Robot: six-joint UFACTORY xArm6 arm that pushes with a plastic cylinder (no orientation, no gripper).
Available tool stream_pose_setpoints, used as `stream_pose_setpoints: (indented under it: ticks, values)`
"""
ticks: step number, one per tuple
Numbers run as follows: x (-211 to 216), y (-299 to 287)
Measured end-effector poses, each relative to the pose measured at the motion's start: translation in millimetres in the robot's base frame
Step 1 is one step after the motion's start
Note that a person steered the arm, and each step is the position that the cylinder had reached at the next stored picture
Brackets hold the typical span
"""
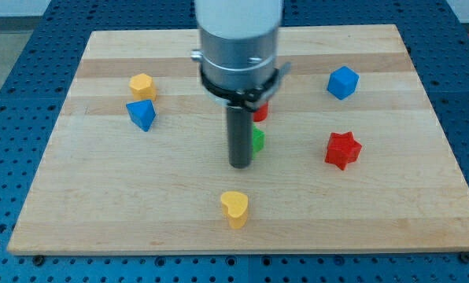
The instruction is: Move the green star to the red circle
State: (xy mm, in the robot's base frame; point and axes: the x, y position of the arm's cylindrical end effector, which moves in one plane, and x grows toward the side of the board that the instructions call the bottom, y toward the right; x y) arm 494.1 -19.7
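- My tip (241, 164), the lower end of a straight dark rod, is resting on the pale wooden board (101, 212) just below the frame's centre; being a plain rod, it has nothing to spread or pinch, and it is holding no block.
- The small green block (258, 140), the task's star, is showing only as a sliver just right of my rod, so its shape cannot be made out; it is lying touching or nearly touching the rod, slightly above my tip.
- The small red block (261, 112), the task's circle, is peeking out directly above the green one, mostly hidden behind my silver collar (238, 67); the two are sitting near each other.
- A red star-shaped block (343, 149) is lying at the right of centre.
- A blue angular block (342, 82) is sitting at the upper right.
- A yellow hexagonal block (142, 85) and a blue block (142, 114) are lying close together at the upper left.
- A yellow heart-shaped block (235, 208) is lying below my tip, well apart from it.
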Motion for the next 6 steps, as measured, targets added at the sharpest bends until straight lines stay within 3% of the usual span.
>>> stream_pose_setpoints:
  ticks: [2,3,4,5,6]
  values:
    - [-24,-33]
    - [18,-17]
    - [12,48]
    - [-2,52]
    - [-21,0]
